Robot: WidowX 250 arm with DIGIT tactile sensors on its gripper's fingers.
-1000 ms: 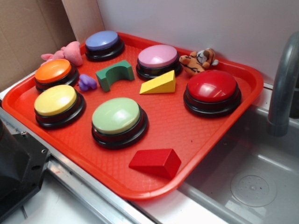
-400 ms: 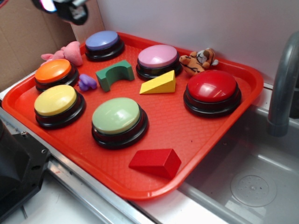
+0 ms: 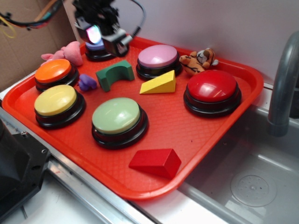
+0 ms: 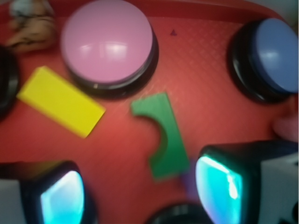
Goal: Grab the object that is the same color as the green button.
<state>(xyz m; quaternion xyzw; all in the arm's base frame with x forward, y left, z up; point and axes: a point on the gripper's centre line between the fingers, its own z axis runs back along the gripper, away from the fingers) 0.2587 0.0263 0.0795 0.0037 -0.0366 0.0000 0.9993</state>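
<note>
The object, a dark green arch block [image 3: 114, 73], lies on the red tray [image 3: 187, 135] between the purple toy and the pink button. In the wrist view it [image 4: 164, 140] sits ahead of the fingers, nearer the right one. The pale green button [image 3: 117, 116] stands at the tray's front middle. My gripper [image 3: 105, 39] hovers roughly above the arch block, in front of the blue button at the back left. It is open, and nothing lies between its glowing fingertips [image 4: 219, 186].
On the tray are yellow [image 3: 56, 100], orange [image 3: 53, 71], pink [image 3: 158, 56] and red [image 3: 212, 86] buttons, a yellow wedge [image 3: 159, 84], a red wedge [image 3: 155, 162] and a purple toy [image 3: 87, 82]. Plush toys sit at the back rim. A sink [image 3: 252, 186] and faucet [image 3: 282, 84] are at the right.
The gripper has come in from the top left and moved down and right, now roughly over the arch block. Nothing on the tray has moved.
</note>
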